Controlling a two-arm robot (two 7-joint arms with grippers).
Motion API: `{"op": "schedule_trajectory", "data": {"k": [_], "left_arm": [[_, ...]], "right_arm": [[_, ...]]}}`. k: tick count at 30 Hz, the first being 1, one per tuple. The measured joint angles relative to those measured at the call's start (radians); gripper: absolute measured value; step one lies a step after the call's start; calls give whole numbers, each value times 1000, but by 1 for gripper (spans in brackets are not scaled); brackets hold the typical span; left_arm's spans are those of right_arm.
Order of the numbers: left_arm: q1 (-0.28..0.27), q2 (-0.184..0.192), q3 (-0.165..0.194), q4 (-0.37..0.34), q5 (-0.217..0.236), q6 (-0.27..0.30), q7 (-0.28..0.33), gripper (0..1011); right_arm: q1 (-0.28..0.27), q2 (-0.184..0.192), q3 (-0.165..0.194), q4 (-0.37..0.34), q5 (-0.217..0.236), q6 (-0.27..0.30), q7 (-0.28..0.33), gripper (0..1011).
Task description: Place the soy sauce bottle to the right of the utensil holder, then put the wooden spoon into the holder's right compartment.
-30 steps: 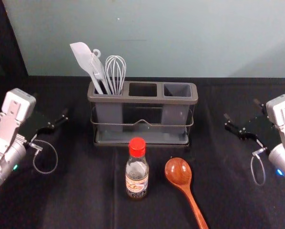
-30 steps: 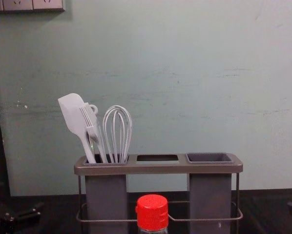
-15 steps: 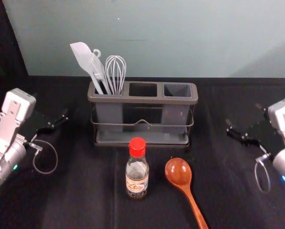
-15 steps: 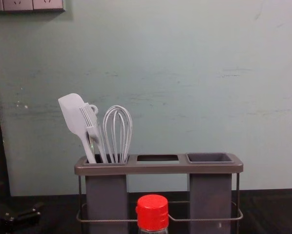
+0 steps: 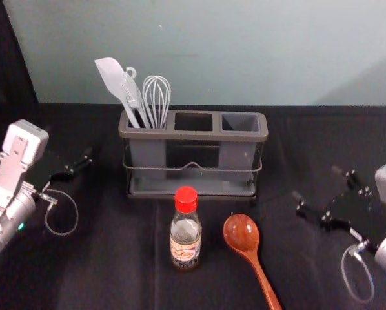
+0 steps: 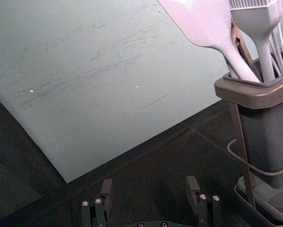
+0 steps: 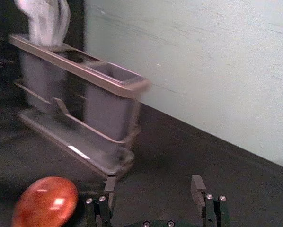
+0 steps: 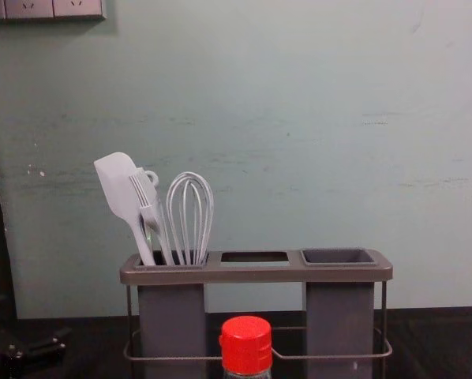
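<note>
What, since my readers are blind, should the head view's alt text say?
A red-capped soy sauce bottle stands before a grey utensil holder, a wooden spoon lying to the bottle's right. A spatula, brush and whisk fill the left compartment; the others look empty. The left gripper and right gripper, both empty, flank the scene.

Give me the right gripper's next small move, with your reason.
Probably move the open right gripper left toward the soy sauce bottle, keeping clear of the wooden spoon: the bottle stands in front of the utensil holder, not yet to its right, and the spoon lies just right of the bottle.
</note>
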Motion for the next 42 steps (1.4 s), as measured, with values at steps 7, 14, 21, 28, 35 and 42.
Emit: {"op": "schedule_trajectory", "data": {"k": [7, 14, 21, 28, 35, 42], "left_arm": [[0, 0, 0, 0, 0, 0, 0, 1000], [0, 0, 0, 0, 0, 0, 0, 1000], [0, 0, 0, 0, 0, 0, 0, 1000], [0, 0, 0, 0, 0, 0, 0, 1000], [0, 0, 0, 0, 0, 0, 0, 1000], [0, 0, 0, 0, 0, 0, 0, 1000]], "right_arm": [[-60, -4, 17, -61, 70, -39, 81, 1002], [-80, -19, 14, -83, 187, -61, 226, 1002], [-62, -45, -32, -101, 177, -50, 300, 1002], [-2, -95, -96, -107, 63, -18, 303, 1002], [46, -154, -125, -81, 29, -15, 330, 1002], [81, -206, -146, -52, -8, -12, 342, 1002]]}}
